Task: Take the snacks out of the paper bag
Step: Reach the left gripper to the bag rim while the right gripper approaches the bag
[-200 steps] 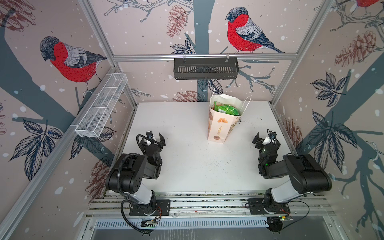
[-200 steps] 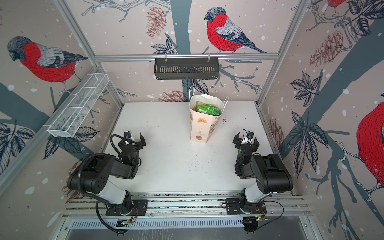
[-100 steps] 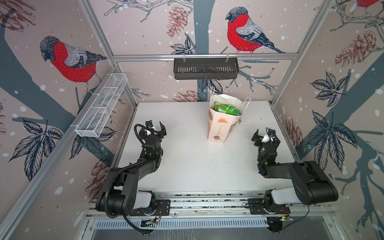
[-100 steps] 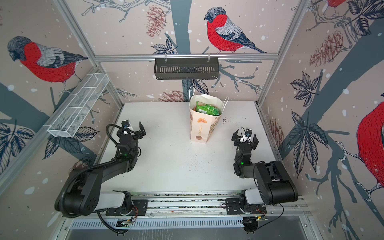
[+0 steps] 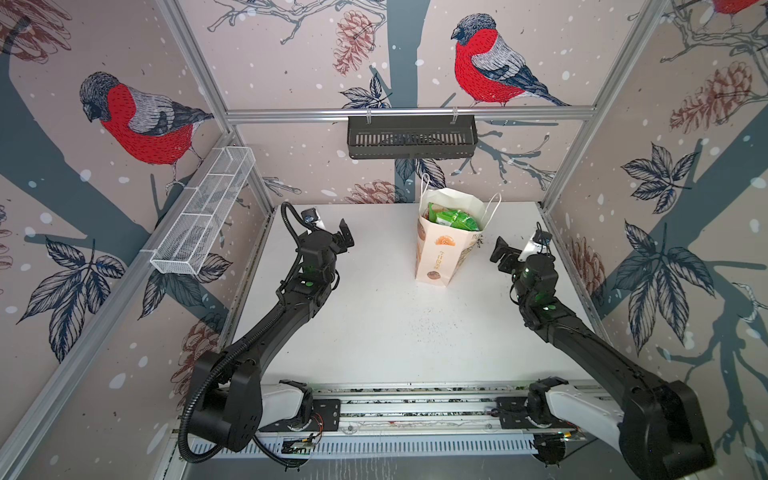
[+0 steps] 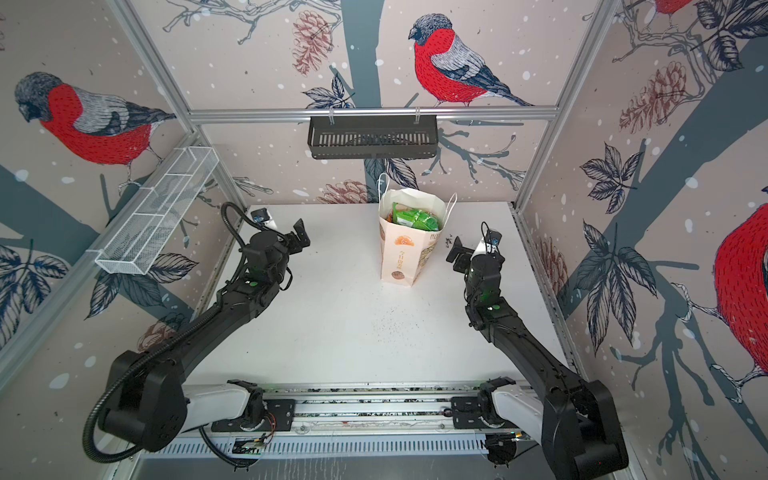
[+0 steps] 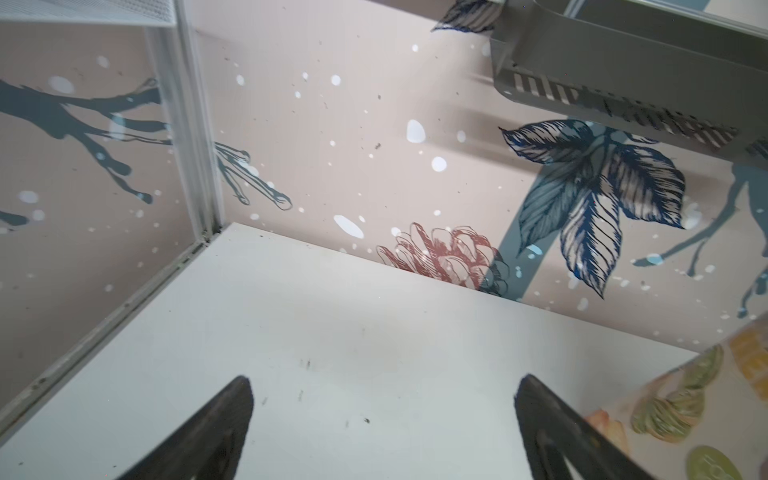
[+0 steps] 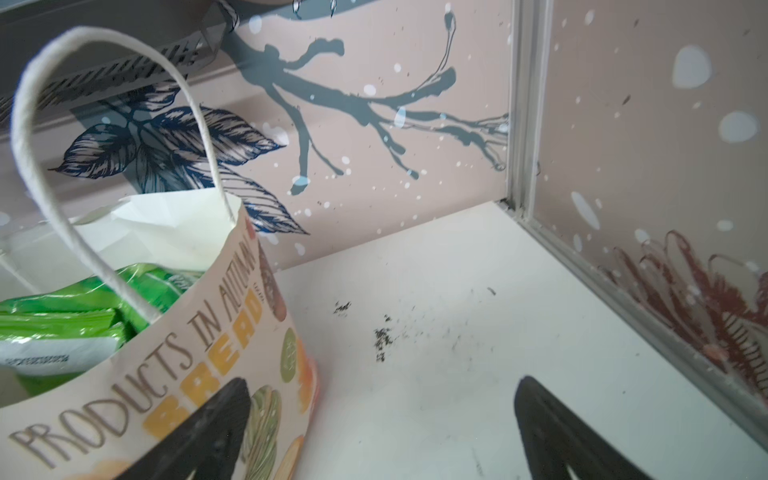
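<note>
Bag (image 5: pixel 440 257) stands upright near the tabletop's (image 5: pixel 374 332) back edge, right of middle, mouth up. The snacks (image 5: pixel 455 218) are inside with a green packet on top, and I can't really make out what's under it. I have the right gripper (image 8: pixel 382 382) just beside the bag near its rim, jaws wide and empty, ready to reach in. The left gripper (image 7: pixel 382 382) is well apart toward the left edge, also wide and empty, probably to steady the bag.
</note>
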